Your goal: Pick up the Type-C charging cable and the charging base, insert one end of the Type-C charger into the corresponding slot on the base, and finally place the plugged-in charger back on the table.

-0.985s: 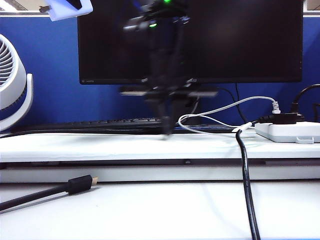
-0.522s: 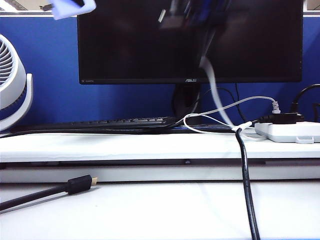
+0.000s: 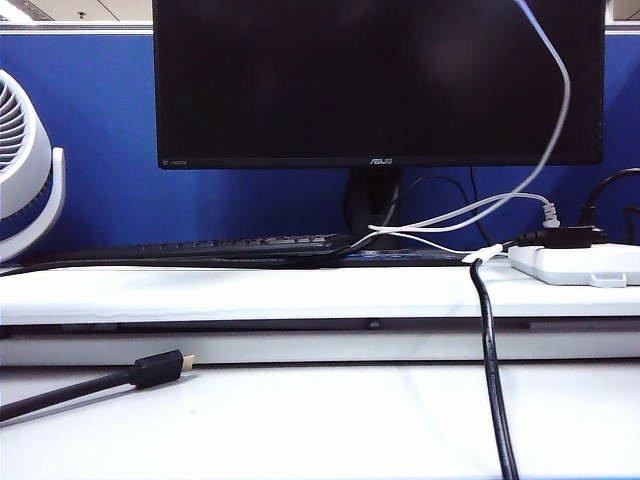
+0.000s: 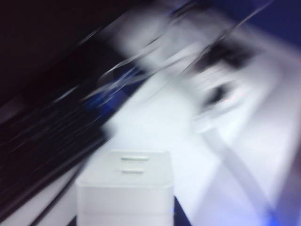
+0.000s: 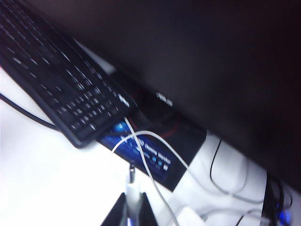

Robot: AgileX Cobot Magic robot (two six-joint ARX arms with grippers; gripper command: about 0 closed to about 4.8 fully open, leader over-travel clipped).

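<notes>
Both arms raised clear of surface [image 3: 300, 420]. Left gripper [image 4: 124, 221] jaws clamp base [image 4: 124, 188]; right gripper [image 5: 133, 212] jaws pinch cable [image 5: 150, 176] plug. Align plug squarely with slot before pushing.

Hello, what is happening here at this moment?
Both arms are raised out of the exterior view. The left tool holds the charging base above the table. The right tool is shut on the plug of the Type-C cable, whose cord hangs in front of the monitor. The plug is not yet inserted.
</notes>
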